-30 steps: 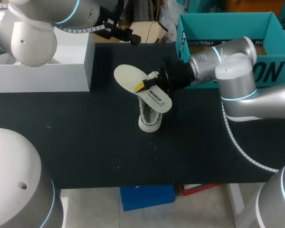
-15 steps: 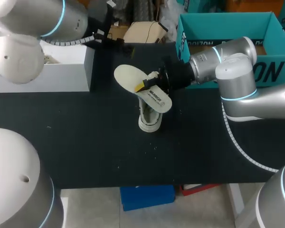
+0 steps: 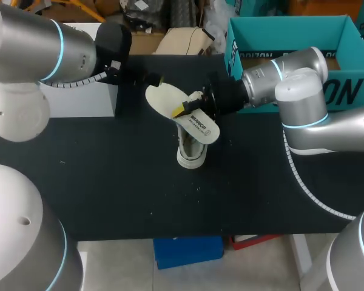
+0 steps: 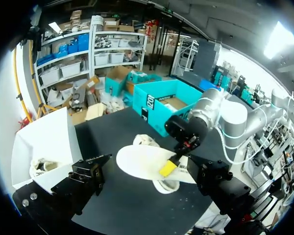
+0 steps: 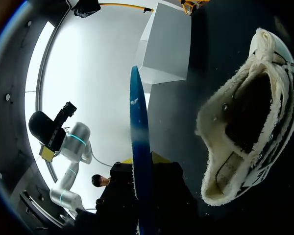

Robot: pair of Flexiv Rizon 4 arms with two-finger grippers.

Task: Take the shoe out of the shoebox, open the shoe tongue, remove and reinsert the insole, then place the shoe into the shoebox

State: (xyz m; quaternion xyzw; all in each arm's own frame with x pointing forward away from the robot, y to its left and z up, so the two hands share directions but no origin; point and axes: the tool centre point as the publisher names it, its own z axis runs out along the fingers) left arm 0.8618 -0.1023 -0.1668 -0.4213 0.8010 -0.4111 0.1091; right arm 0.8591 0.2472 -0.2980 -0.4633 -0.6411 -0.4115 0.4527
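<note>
Black surface (image 3: 109, 182) is carrying the shoe (image 3: 191, 151), outside the teal shoebox (image 3: 291, 30). Right jaws are gripping the insole (image 3: 167, 100) just above the shoe; left jaws are hanging open near its far end.

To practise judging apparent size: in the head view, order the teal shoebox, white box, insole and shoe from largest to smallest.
1. teal shoebox
2. white box, though partly hidden
3. insole
4. shoe, partly covered by the insole, so its place is less sure
</note>
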